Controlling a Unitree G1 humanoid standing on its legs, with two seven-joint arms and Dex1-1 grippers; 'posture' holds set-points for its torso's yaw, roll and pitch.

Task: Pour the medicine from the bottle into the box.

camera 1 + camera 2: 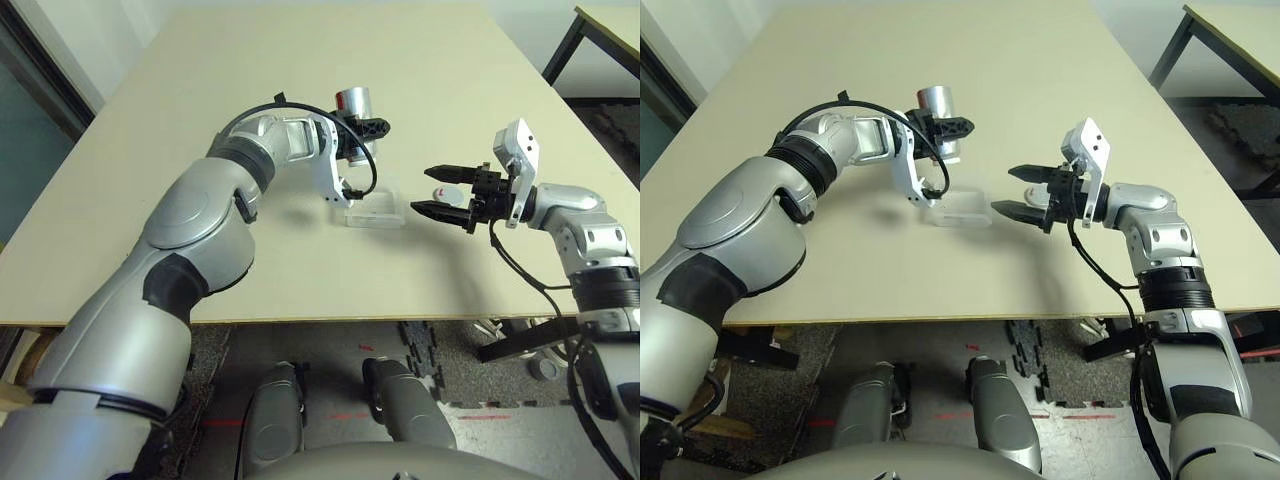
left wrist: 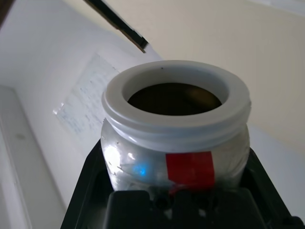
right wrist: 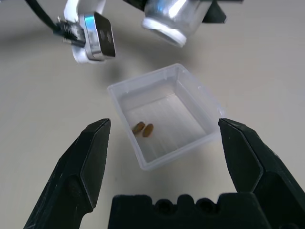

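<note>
Clear plastic, low-walled and square, the box (image 3: 164, 114) sits on the beige surface (image 1: 300, 90) with two small brown pills (image 3: 143, 128) lying side by side on its floor, touching or nearly so. Just above it, toward its twelve o'clock in the head views, the silver bottle (image 1: 353, 101) with its red label stripe hangs uncapped in the left end effector (image 1: 362, 128), whose black fingers are pinched on the bottle's body. In the right wrist view the white-rimmed mouth points down toward the box, over its far edge. The left wrist view looks into the dark mouth; nothing obvious shows inside, though the interior is too shadowed to be sure it is empty.

At three o'clock of the box, the right end effector (image 1: 440, 191) hovers well above the surface with its fingers spread wide, holding nothing and aimed at the box. Between its fingers in the head view a small white object marked red shows, too small to identify.

The pour looks largely done: medicine is already in the box. What remains, as I judge it, is confirming the bottle is empty and setting it upright.
</note>
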